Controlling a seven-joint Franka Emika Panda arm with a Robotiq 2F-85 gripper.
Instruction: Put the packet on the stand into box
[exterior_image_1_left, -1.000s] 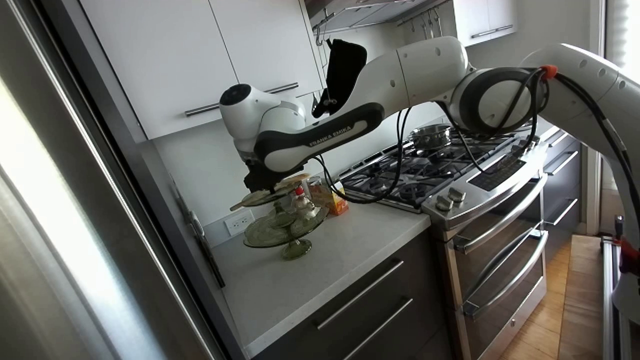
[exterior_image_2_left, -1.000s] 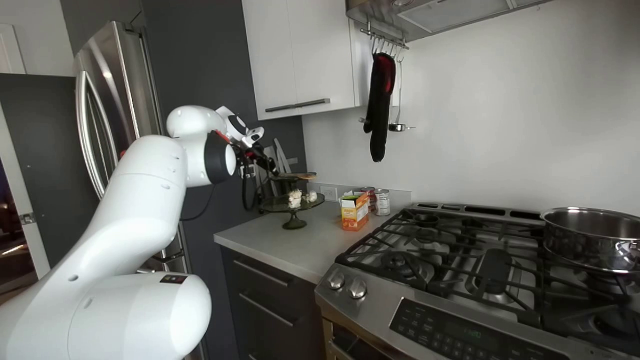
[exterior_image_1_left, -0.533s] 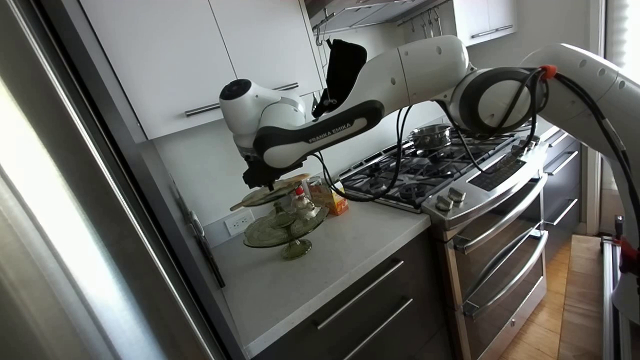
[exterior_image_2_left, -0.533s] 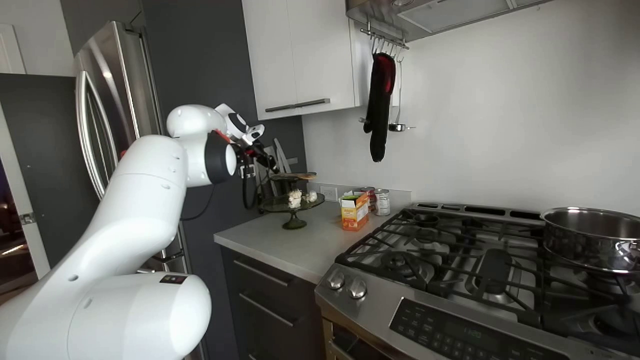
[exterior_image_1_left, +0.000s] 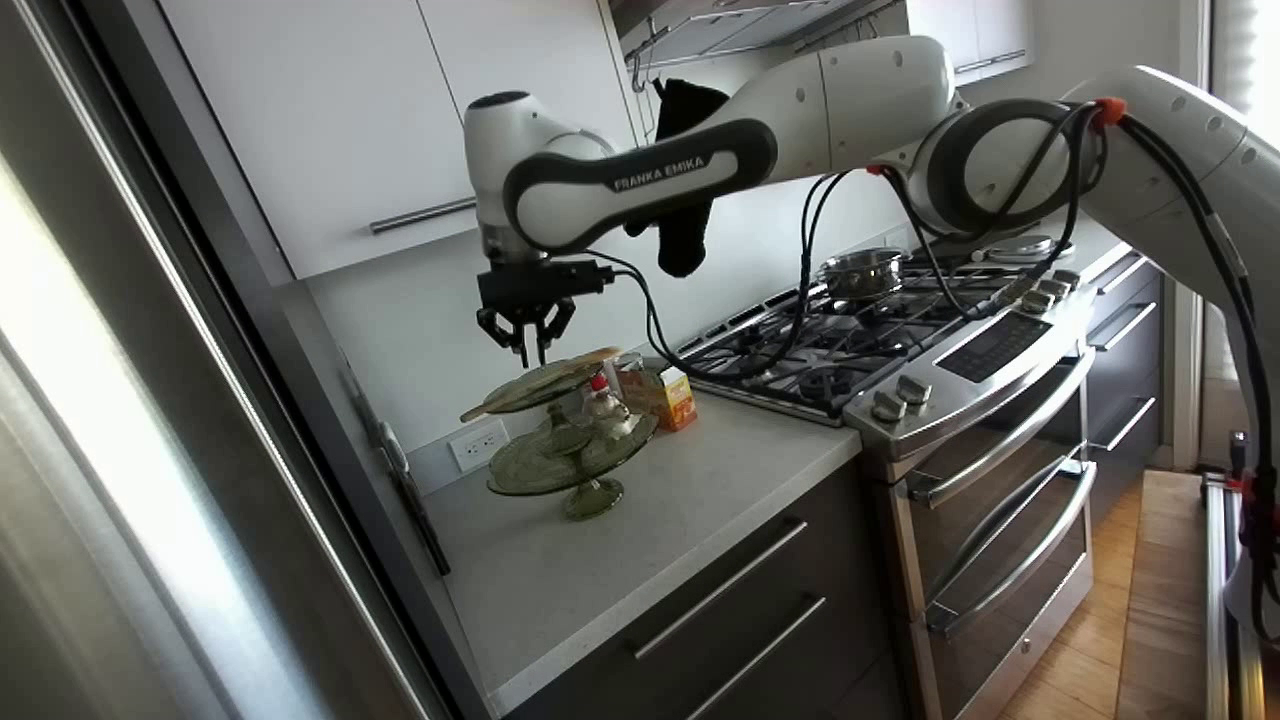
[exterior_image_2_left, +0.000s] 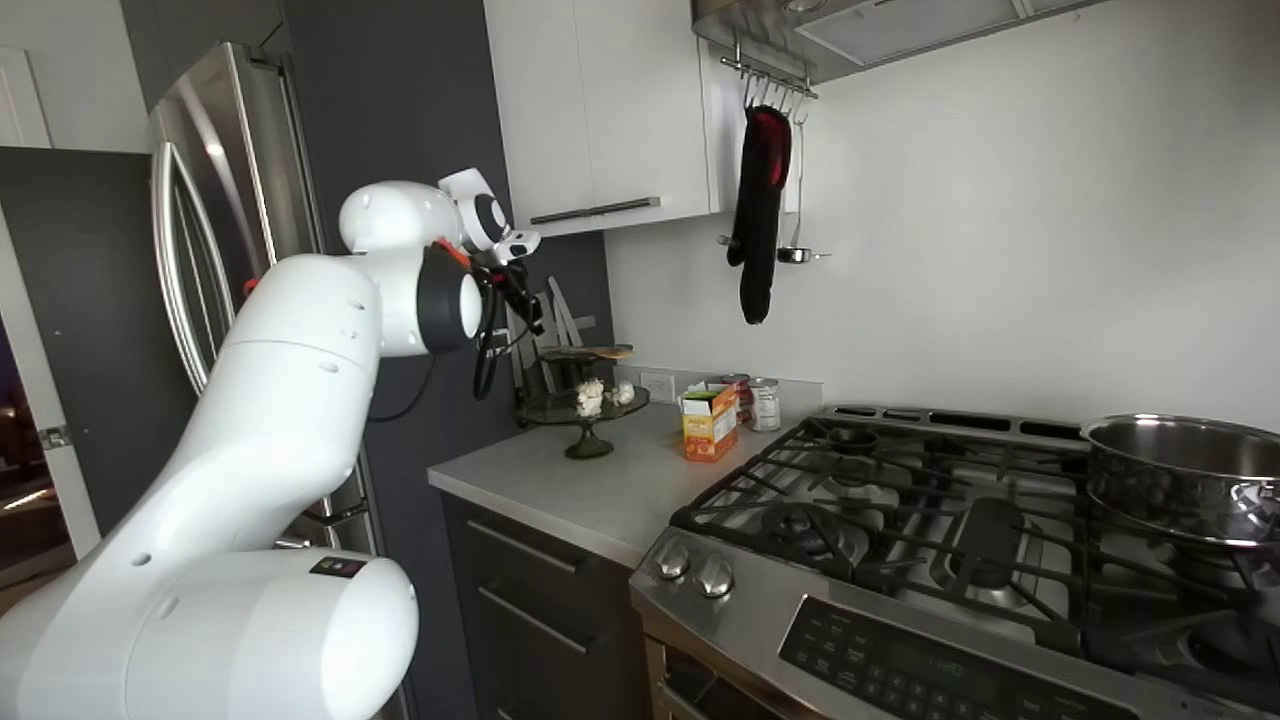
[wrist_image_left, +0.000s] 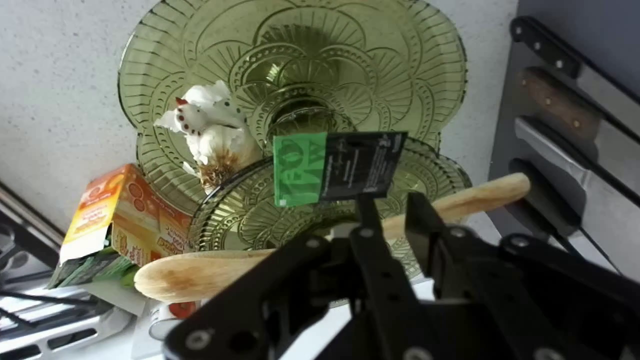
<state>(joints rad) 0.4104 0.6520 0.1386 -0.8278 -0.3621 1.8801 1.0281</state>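
The packet (wrist_image_left: 350, 165), green at one end and black with print, lies on the top tier of the olive-green glass stand (wrist_image_left: 250, 225). The stand also shows in both exterior views (exterior_image_1_left: 540, 470) (exterior_image_2_left: 590, 440); the packet cannot be made out there. My gripper (exterior_image_1_left: 533, 358) points down just above the top tier, with a small gap to the plate. In the wrist view my gripper (wrist_image_left: 390, 197) has its fingers partly apart and empty; one fingertip overlaps the packet's edge. The orange box (exterior_image_2_left: 710, 425) stands open-topped on the counter beside the stand, also in the wrist view (wrist_image_left: 130, 215).
A wooden utensil (wrist_image_left: 205, 275) lies across the top tier, partly behind my gripper. Garlic and a small figure (wrist_image_left: 215, 130) sit on the lower tier. Cans (exterior_image_2_left: 764, 405) stand behind the box. Knives (wrist_image_left: 560, 100) hang on the side wall. The stove (exterior_image_2_left: 850, 520) adjoins the counter.
My arm has risen, lifting the gripper from close at the top tier to a little above it. The gripper now hangs more upright. The stand and box have not moved.
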